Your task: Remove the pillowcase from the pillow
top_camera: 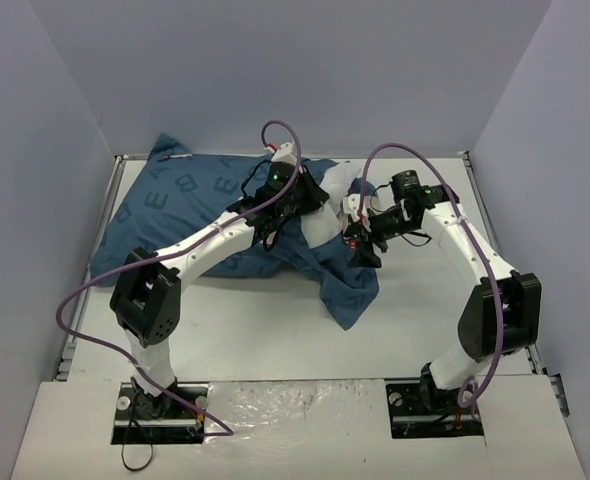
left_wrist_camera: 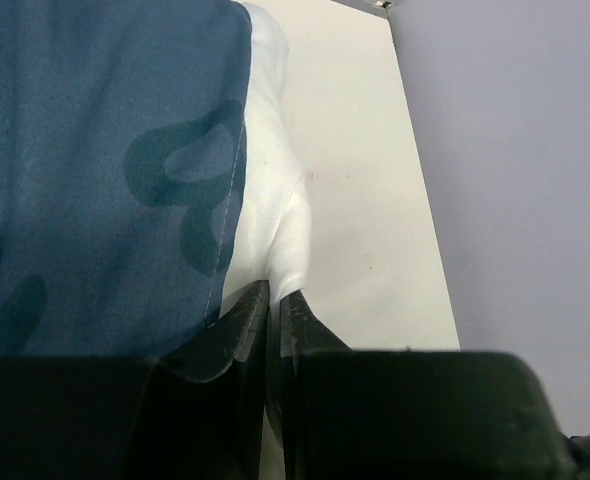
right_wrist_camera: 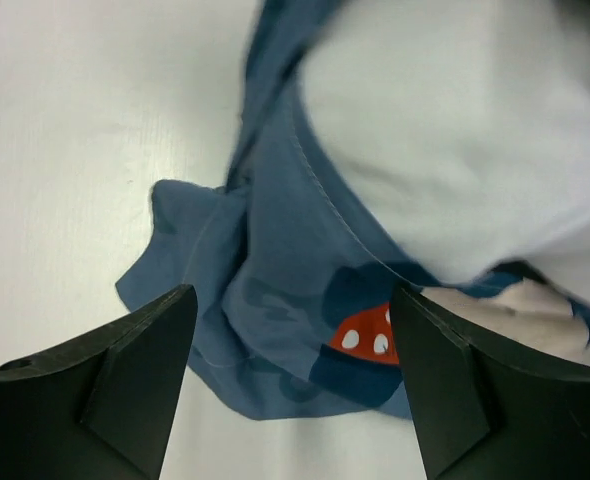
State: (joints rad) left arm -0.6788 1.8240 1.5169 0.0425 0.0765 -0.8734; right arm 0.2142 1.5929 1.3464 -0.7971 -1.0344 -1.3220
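Pillowcase (top_camera: 185, 200) lies at far-left of desk (top_camera: 265, 330), mouth toward the middle, with white pillow (top_camera: 320, 228) poking out there. Left pincer (left_wrist_camera: 272, 312) is closed, pinching a pillow corner. Right pincer (right_wrist_camera: 290, 300) gapes wide over the loose hem. Best bet: right drops and clamps hem fabric only, no pillow, then the arms pull apart slowly, keeping the left pinch firm.

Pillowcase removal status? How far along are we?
Done: the pillowcase mouth is bunched back, baring one end of the pillow. In hand: left gripper pinches that white end; right gripper hangs open over the loose hem. Left: most of the pillow is covered.
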